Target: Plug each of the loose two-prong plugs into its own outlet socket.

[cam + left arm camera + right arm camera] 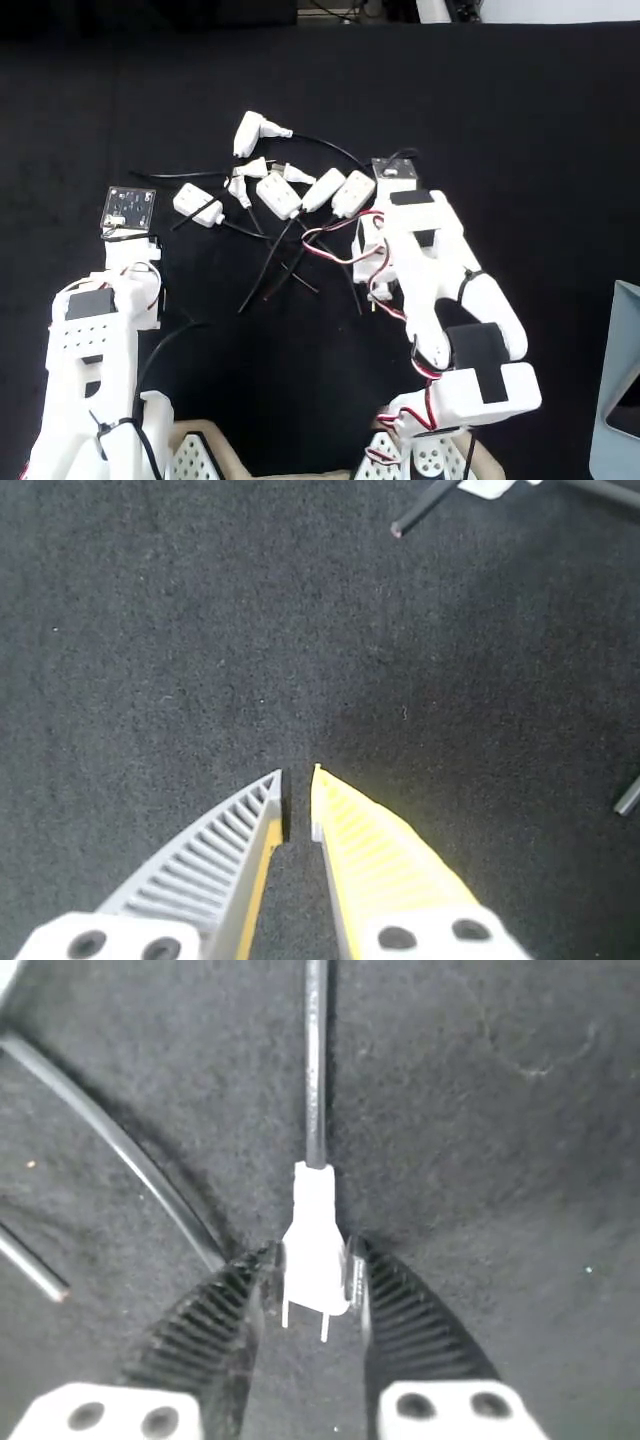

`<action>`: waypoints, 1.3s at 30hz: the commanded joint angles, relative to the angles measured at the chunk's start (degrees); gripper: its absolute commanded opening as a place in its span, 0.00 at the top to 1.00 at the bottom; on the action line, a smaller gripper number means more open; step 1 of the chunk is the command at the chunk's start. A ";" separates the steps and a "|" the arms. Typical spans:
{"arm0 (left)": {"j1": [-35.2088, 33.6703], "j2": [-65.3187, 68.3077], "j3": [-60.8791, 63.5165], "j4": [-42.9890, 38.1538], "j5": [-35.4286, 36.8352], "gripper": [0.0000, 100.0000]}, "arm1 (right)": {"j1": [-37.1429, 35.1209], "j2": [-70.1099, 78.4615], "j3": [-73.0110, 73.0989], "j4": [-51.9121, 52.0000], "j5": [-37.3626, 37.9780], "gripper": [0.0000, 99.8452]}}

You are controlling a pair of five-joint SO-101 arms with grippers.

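My right gripper (313, 1252) is shut on a small white two-prong plug (317, 1230), pinched between its black fingers (215, 1310). The prongs point back toward the wrist and the plug's black cord (316, 1060) runs straight away over the black cloth. From above, the right arm (430, 250) hangs just right of a cluster of white outlet sockets (278, 195) and loose plugs (255, 130). My left gripper (298, 773) is shut, holding nothing, above bare cloth. The left arm (100, 330) stands at the near left, left of a white socket (197, 205).
Loose black cords (280, 260) fan out from the cluster toward the table's middle. More cords (110, 1140) lie beside the held plug. A cord end (420, 505) lies ahead of the left gripper. A grey-blue object (620, 380) stands at the right edge.
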 commanded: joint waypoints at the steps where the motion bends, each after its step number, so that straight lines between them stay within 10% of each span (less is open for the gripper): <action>1: -0.48 -1.05 -0.40 -0.97 0.18 0.93 | -1.76 1.45 -0.22 -0.79 -1.93 0.89; 19: -0.48 -1.05 -0.40 -0.97 0.18 0.93 | -2.37 7.25 -13.32 9.32 -3.69 0.99; 39: -0.48 -1.05 -0.40 -0.97 0.18 0.93 | -1.76 -2.07 -12.53 15.30 -3.60 0.83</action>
